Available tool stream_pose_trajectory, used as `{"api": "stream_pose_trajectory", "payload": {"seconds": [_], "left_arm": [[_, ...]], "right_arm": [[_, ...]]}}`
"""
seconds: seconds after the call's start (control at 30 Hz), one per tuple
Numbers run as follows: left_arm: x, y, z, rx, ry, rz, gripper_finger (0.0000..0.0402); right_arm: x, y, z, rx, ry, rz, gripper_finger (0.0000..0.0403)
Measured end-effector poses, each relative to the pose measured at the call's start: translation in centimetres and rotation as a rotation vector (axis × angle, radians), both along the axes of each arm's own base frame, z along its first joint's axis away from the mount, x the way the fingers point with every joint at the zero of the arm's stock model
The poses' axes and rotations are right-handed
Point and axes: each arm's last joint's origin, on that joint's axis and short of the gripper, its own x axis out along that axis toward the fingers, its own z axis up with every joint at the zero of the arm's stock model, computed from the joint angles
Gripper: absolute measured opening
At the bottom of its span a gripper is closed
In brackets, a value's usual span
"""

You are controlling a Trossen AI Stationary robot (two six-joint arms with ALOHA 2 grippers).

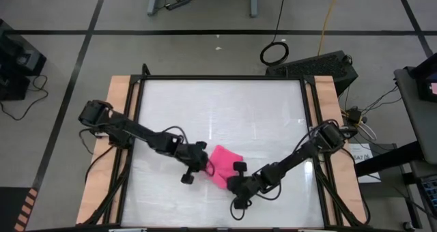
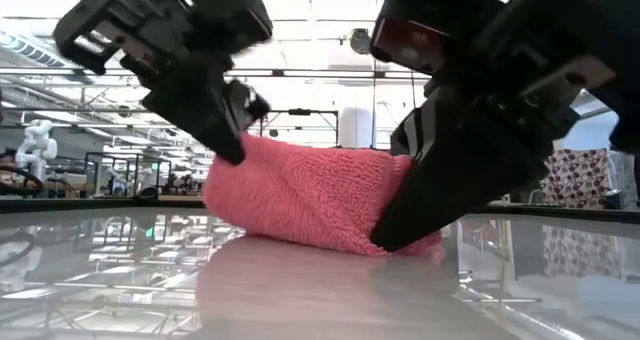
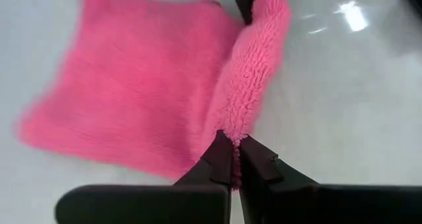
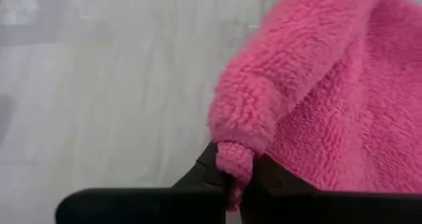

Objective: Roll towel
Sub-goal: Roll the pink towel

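The bright pink towel (image 1: 222,164) lies on the white table, a little near of its middle. One edge is turned up into a raised fold (image 3: 254,72), and the rest lies flat (image 3: 132,85). My left gripper (image 1: 199,165) is shut on one end of that fold. My right gripper (image 1: 235,182) is shut on the other end. In the low view the towel (image 2: 300,195) spans between the two grippers, with my left gripper (image 2: 232,140) at its upper left and my right gripper (image 2: 395,230) at its lower right. My left gripper pinches the end of the raised fold (image 3: 232,135) between its two fingers. It comes in low from the table's left, along the fold. That end is lifted slightly; the rest of the towel lies on the table. My right gripper pinches the fold's other end, a bunched corner (image 4: 236,155), between its two fingers. It comes in slanting from the table's right. The fold bulges above the fingers; the towel beside it rests on the table.
The table (image 1: 225,109) is bordered by a dark frame and wooden side strips (image 1: 119,123). Bare table surface stretches far of the towel. Cables and equipment lie on the floor beyond the table's edges.
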Motion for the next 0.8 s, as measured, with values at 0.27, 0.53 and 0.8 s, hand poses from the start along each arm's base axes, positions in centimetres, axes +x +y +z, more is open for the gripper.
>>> {"api": "stream_pose_trajectory", "payload": {"seconds": [0.27, 0.53, 0.8], "left_arm": [[-1.8, -3.8, 0.1, 0.432, -0.119, -0.146, 0.0012], [-1.9, -4.5, -1.2, 0.351, -0.054, -0.174, 0.0089], [-0.8, -3.6, -0.9, 0.117, -0.058, -0.249, 0.0074]], "right_arm": [[0.4, -0.6, 0.0, 0.082, 0.034, 0.014, 0.0004], [0.4, -0.6, -0.1, 0.144, 0.071, 0.055, 0.0004], [0.0, 0.0, 0.0, 0.123, 0.081, 0.150, 0.0004]]}}
